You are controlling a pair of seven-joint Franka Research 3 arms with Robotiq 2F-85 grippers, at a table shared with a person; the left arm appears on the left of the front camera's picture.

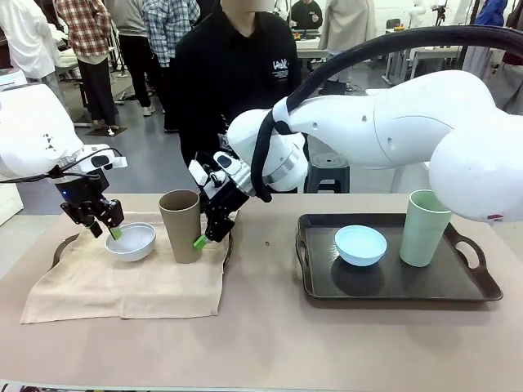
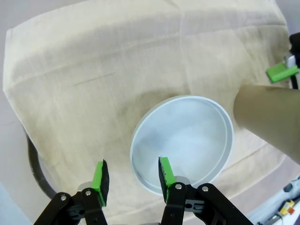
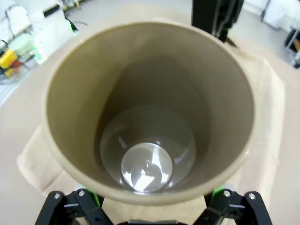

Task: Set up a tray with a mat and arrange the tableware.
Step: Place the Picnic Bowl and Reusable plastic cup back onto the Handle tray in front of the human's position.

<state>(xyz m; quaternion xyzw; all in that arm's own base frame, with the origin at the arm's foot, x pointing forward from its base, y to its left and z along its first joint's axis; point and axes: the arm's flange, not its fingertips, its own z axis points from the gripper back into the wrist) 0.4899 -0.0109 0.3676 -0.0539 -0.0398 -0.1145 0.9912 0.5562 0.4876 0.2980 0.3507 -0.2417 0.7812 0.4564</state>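
A beige mat point(image 1: 122, 286) covers the left tray point(image 1: 58, 251). On it stand a white bowl point(image 1: 131, 242) and a tall tan cup point(image 1: 181, 225). My left gripper point(image 1: 113, 231) is open over the bowl's left rim. In the left wrist view the left gripper point(image 2: 132, 173) straddles the rim of the white bowl point(image 2: 187, 136), one pad inside and one outside. My right gripper point(image 1: 206, 237) is open beside the tan cup. In the right wrist view the tan cup point(image 3: 150, 108) stands between the right gripper's point(image 3: 154, 197) spread fingers. The right tray point(image 1: 392, 286) holds a light blue bowl point(image 1: 360, 245) and a pale green cup point(image 1: 423, 229).
A person in a black top point(image 1: 237, 73) stands at the table's far side, behind the tan cup. My right arm point(image 1: 384, 122) reaches across the middle, above the right tray. Bare tabletop point(image 1: 270, 343) lies along the front.
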